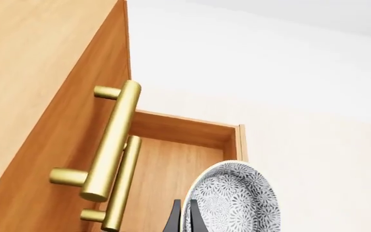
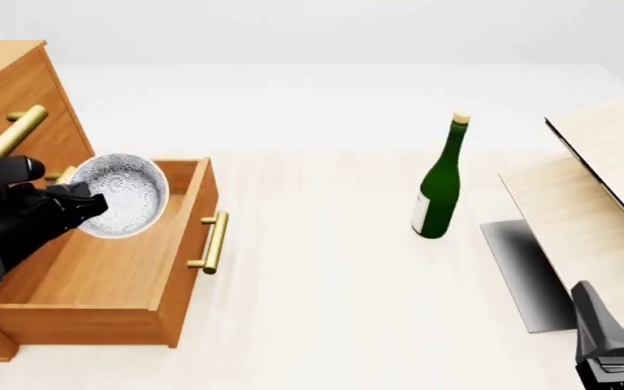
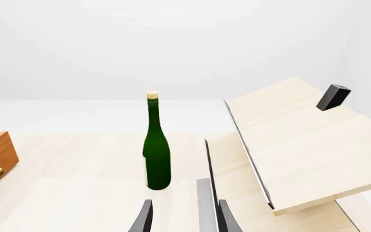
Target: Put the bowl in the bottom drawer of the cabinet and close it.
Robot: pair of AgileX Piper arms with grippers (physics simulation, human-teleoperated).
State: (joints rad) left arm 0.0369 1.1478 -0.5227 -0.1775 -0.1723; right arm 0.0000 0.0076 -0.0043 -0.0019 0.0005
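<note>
The white speckled bowl (image 2: 126,193) hangs tilted on edge over the open bottom drawer (image 2: 185,237) of the orange-brown cabinet (image 2: 10,80). My left gripper (image 2: 88,203) is shut on the bowl's rim, reaching in from the left. In the left wrist view the bowl (image 1: 235,197) sits pinched in the left gripper (image 1: 184,213), with the drawer's box (image 1: 184,129) beyond and the cabinet front (image 1: 31,72) beside it. My right gripper (image 2: 604,340) stays low at the near right, open and holding nothing; its view shows the right gripper (image 3: 184,218) with fingers spread.
A green bottle (image 2: 439,188) stands mid-table, also seen as the bottle (image 3: 156,151) ahead of the right gripper. Pale wood boards (image 2: 594,187) on a grey base lean at the right. The drawer's brass handle (image 2: 212,242) juts toward the table; upper brass handles (image 1: 111,142) stick out near the bowl.
</note>
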